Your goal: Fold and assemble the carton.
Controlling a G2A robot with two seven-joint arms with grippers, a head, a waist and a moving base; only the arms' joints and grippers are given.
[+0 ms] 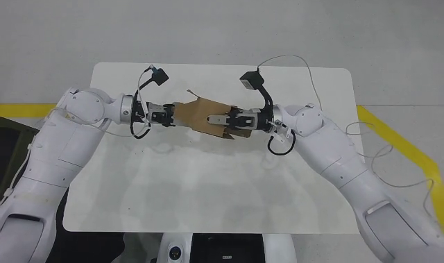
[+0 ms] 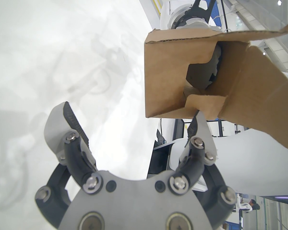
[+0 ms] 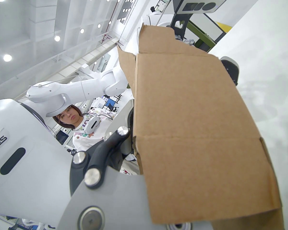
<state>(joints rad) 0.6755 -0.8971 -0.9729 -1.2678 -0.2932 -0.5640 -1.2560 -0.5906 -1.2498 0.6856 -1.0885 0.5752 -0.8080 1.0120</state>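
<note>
Where it gapes, the carton (image 2: 163,77) shows corrugated edges.

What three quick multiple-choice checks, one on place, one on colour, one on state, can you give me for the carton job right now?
1. Where is the carton?
A. On the floor.
B. Between the two arms, over the table.
C. At a table corner, away from both arms.

2. What colour is the carton?
A. Blue.
B. White.
C. Brown.

3. How is the left gripper?
A. Open.
B. Shut on the carton.
C. Shut on a cable.

Answers: B, the top view shows both arms meeting at it mid-table; C, plain brown cardboard in every view; A, its fingers stand wide apart, one tip at the carton's edge.
</note>
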